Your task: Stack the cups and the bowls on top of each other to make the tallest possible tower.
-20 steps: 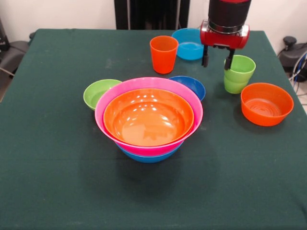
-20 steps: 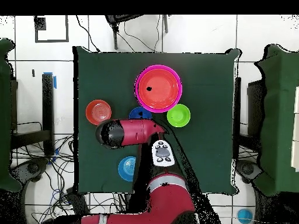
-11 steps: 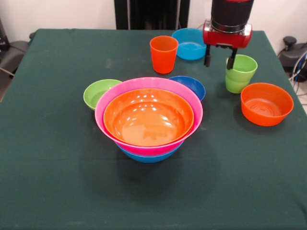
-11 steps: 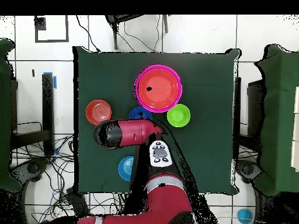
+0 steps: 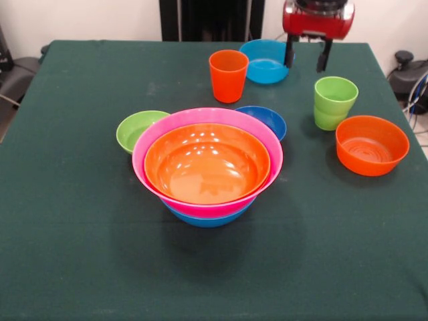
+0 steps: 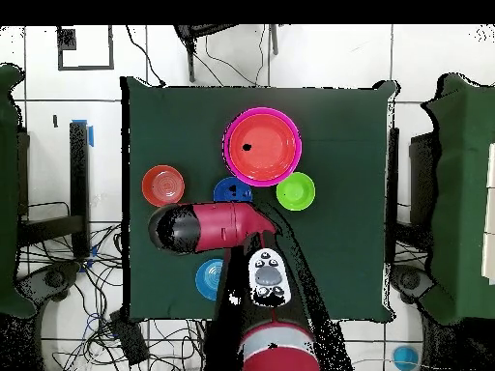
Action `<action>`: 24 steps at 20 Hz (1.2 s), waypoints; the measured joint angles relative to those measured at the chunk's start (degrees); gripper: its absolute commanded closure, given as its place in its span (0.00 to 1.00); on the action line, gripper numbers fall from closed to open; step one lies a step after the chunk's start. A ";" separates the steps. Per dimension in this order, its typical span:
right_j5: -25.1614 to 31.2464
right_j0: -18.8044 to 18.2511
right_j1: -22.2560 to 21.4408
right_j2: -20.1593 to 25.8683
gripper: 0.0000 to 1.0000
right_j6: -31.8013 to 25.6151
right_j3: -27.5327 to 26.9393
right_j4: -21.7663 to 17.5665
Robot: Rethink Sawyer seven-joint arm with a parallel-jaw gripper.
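The tower [image 5: 207, 164] stands mid-table: a large orange bowl inside a pink bowl [image 5: 207, 113], on a blue bowl [image 5: 207, 220]; from overhead the tower [image 6: 262, 147] shows as a pink-rimmed disc. Two lime green cups [image 5: 334, 101] are nested upright at the right. An orange cup [image 5: 229, 75] stands farther back. My gripper [image 5: 305, 57] hangs open and empty, high above the table between the light blue bowl [image 5: 265, 61] and the green cups, touching neither. In the overhead view the arm [image 6: 208, 227] hides the gripper and the cups.
A lime green bowl [image 5: 137, 128] and a dark blue bowl [image 5: 267, 119] sit just behind the tower. A small orange bowl [image 5: 371, 144] lies at the right near the table edge. The green cloth table [image 5: 80, 221] stretches bare in front.
The gripper has risen and drawn back from the rim of the green cups, staying open. The cups and bowls have not moved.
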 measured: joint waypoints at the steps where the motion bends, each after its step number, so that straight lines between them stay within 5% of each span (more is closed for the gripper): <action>1: 0.74 -0.07 -0.77 -0.01 0.00 0.00 0.21 0.00; 15: 4.08 -0.59 -3.48 0.07 0.00 0.00 0.44 -0.02; 24: 4.08 -5.60 -5.07 0.53 0.00 0.00 2.94 -0.02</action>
